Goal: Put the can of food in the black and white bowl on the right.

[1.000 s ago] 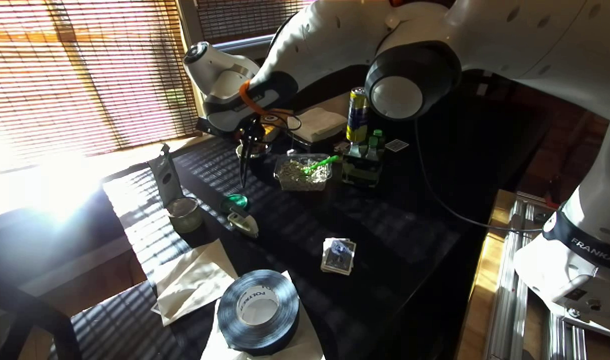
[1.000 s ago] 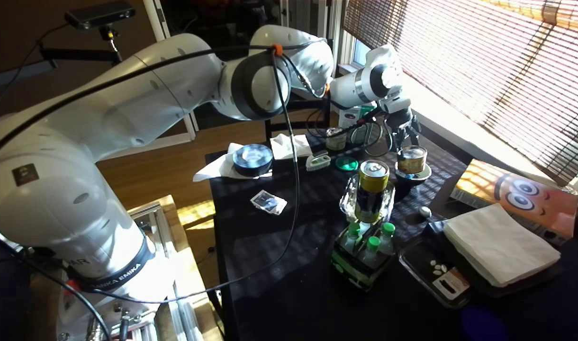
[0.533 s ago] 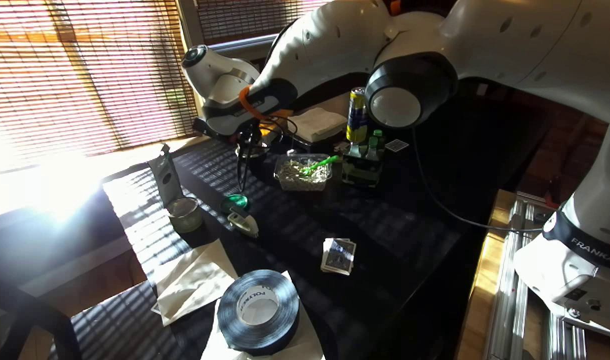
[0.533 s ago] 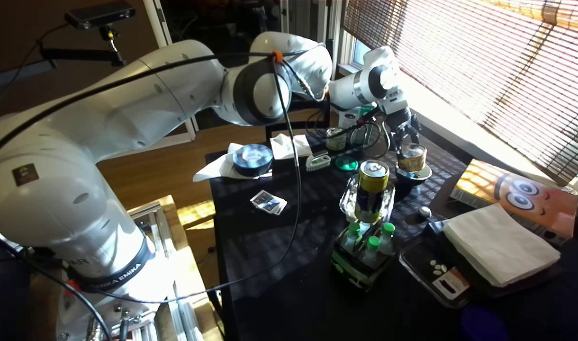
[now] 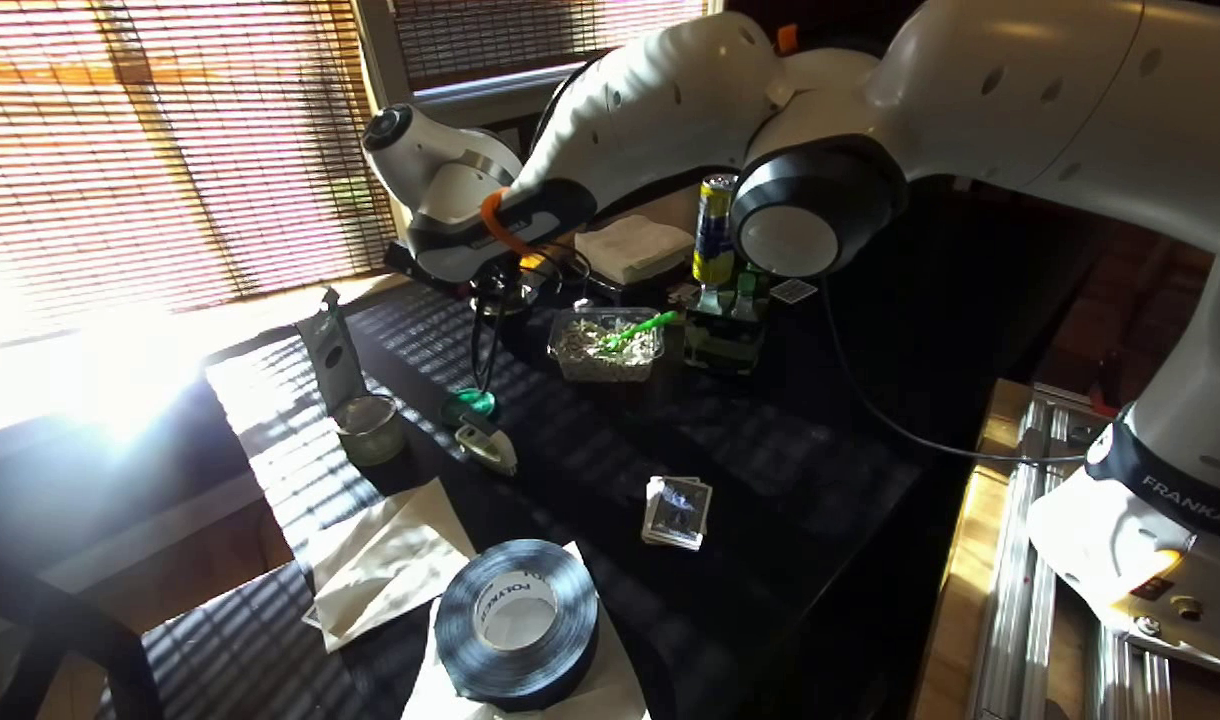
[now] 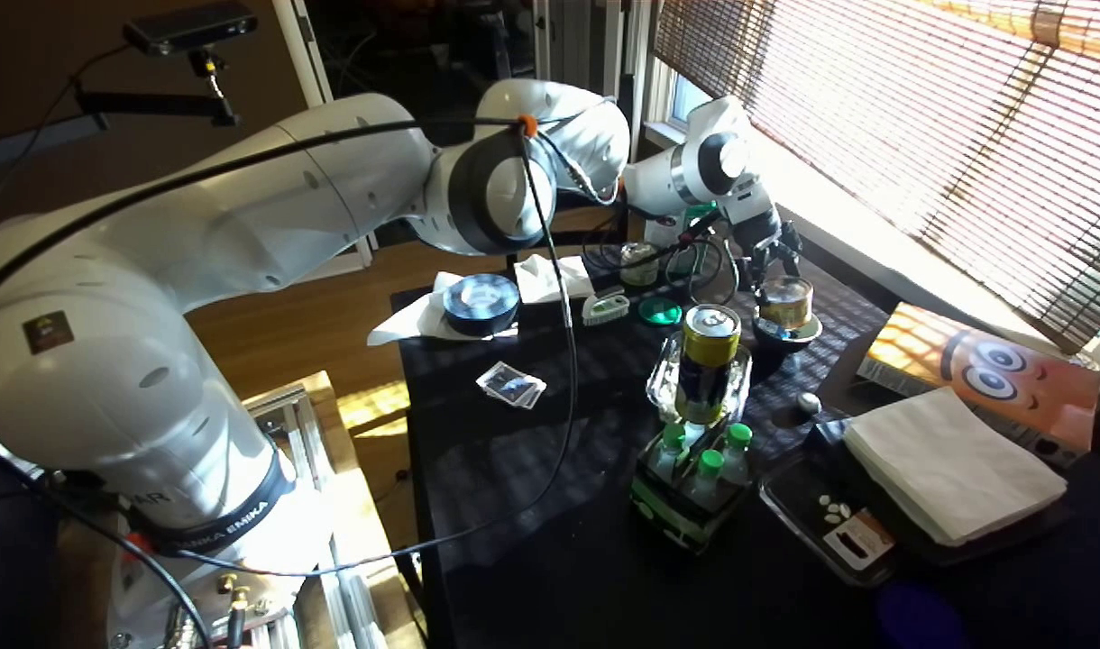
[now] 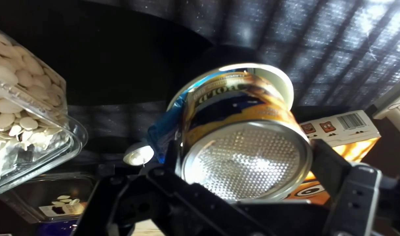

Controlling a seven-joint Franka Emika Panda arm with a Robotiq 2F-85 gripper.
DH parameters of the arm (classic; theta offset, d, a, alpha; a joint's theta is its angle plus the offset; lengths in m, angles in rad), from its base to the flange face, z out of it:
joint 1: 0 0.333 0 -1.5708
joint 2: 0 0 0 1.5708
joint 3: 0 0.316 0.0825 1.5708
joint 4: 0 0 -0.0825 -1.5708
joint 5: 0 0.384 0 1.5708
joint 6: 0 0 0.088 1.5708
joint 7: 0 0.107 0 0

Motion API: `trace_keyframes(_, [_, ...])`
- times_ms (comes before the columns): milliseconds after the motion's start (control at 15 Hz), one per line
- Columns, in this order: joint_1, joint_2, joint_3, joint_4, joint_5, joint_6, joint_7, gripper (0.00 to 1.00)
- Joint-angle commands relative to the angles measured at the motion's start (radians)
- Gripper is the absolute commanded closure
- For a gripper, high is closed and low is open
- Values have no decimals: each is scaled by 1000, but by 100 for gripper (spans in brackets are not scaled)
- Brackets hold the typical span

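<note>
The can of food point(image 7: 239, 105), with a yellow and dark-blue label and a dimpled metal end, has its far end within the rim of the black and white bowl point(image 6: 810, 330). Cream inner wall shows beyond it in the wrist view. Whether the can bears on the bowl's bottom is hidden. My gripper point(image 7: 244, 147) straddles the can's near end, a black finger point(image 7: 329, 157) against one side and its opposite along the other. A blue packet point(image 7: 165, 127) sticks out of the bowl beside the can. An exterior view has my gripper point(image 6: 776, 275) just above the bowl.
Close to the bowl are a clear tub of pale pieces point(image 7: 19, 75), a small white ball point(image 6: 809, 403) and an orange box point(image 6: 983, 370). Bottles in a carrier point(image 6: 692, 496) bear a tall yellow can point(image 6: 708, 361). A cable point(image 6: 568, 379) hangs from the arm across the table.
The arm's upper links have sunk and the wrist has come slightly lower and tilted. The can has stayed at nearly the same spot at the bowl, between the fingers.
</note>
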Motion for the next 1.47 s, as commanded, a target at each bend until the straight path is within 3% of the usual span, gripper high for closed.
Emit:
trace_keyframes(0, [-8,47,-18,73,-4,-17,28,1])
trace_keyframes(667, [-15,-16,-26,80,13,-30,29,0])
trace_keyframes(1000, [-52,-128,105,42,87,-33,-257,0])
trace_keyframes(1400, [-108,-205,226,18,90,24,-632,0])
